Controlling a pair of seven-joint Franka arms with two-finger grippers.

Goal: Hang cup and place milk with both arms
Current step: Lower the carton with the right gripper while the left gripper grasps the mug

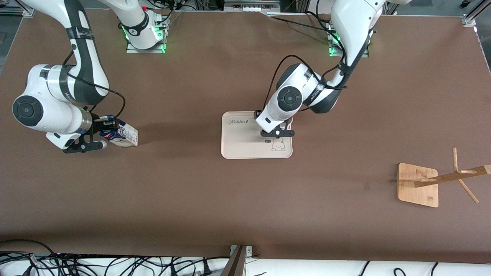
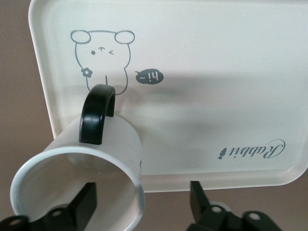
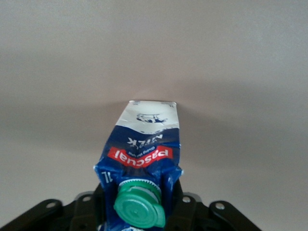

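The tray [image 1: 245, 145] lies flat near the middle of the brown bench [image 1: 245, 211]. It is cream, with a little bear drawn on it, a dark "hi" bubble and the word "Rabbit". The cup [image 2: 77, 183] is over the tray, at the corner with the bear. It is white with a black handle [image 2: 97, 114], and it looks empty inside. In the front view the left arm hides the cup.

The left gripper [image 1: 277, 133] is over the tray too. In the left wrist view its two black fingers [image 2: 83, 204] are spread wide. One finger is inside the cup's mouth and the other is outside its wall, so the wall sits between them. The fingers do not press on the cup yet.

The milk [image 1: 122, 134] is well apart from the tray, toward the right arm's end of the bench. The carton is blue and white with a red strip and a green cap [image 3: 139, 205]. It stands upright, with the cap end at the gripper. The right gripper [image 1: 100, 135] has closed on the milk's top end, one finger on each side.

A wooden rack [image 1: 433, 182] with pegs stands well apart from the tray, toward the left arm's end of the bench and nearer the front camera.
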